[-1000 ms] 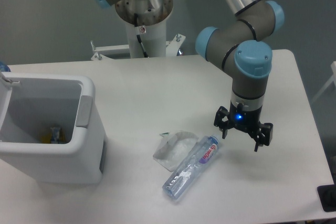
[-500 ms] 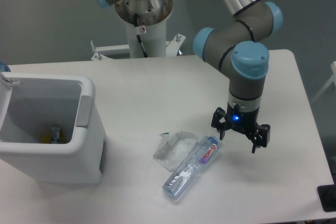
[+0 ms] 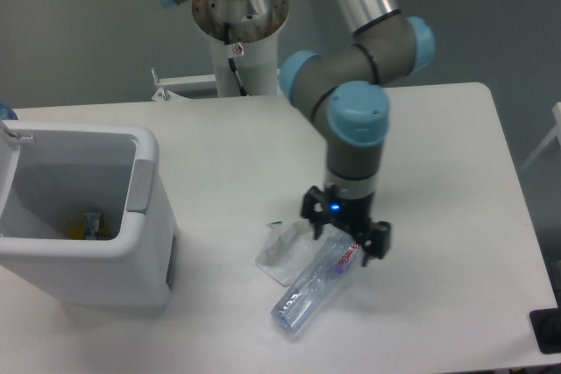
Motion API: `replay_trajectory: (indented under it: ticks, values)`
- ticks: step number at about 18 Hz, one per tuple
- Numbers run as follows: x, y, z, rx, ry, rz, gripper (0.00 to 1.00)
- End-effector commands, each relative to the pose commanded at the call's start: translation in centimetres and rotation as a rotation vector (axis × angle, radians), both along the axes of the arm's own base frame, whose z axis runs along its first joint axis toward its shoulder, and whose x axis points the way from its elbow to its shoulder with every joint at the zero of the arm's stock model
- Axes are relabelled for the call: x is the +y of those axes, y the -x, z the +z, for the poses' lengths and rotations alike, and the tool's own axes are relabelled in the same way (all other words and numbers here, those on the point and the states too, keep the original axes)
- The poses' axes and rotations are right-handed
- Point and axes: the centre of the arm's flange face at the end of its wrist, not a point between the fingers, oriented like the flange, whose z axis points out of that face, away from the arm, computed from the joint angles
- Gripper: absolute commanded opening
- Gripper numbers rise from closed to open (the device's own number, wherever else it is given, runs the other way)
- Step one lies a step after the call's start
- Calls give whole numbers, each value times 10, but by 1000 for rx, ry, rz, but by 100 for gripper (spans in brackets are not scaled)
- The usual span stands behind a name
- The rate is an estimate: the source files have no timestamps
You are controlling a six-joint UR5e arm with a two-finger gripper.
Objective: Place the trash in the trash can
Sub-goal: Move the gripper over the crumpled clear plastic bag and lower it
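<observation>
A clear plastic bottle [image 3: 311,290] with a red-lettered label lies slanted on the white table, its cap end hidden under my gripper. A crumpled translucent whitish plastic bag [image 3: 282,251] lies against its left side. My gripper [image 3: 345,236] hangs open right over the bottle's upper end, one finger on each side of it. The fingers do not touch the bottle. The trash can [image 3: 145,216], a white boxy bin with a grey side handle, stands at the left with some small items in its bottom.
The robot's white base column [image 3: 245,50] stands behind the table's far edge. A dark object [image 3: 545,330] shows at the right edge near the table's front corner.
My gripper has moved left from beside the bottle's cap to directly above the bottle's upper end. Bottle and bag lie where they were.
</observation>
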Motion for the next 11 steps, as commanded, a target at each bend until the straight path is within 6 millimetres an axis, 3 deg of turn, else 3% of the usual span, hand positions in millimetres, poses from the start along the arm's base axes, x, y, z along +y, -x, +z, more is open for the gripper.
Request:
replay_trajectory:
  ticks: [5,8,11]
  values:
    - [11,-33,-9,-15,17,-52,99]
    - [6,-56,-32,-50,58,-77,81]
    - [3,-60,-39,-54,71,-109,77]
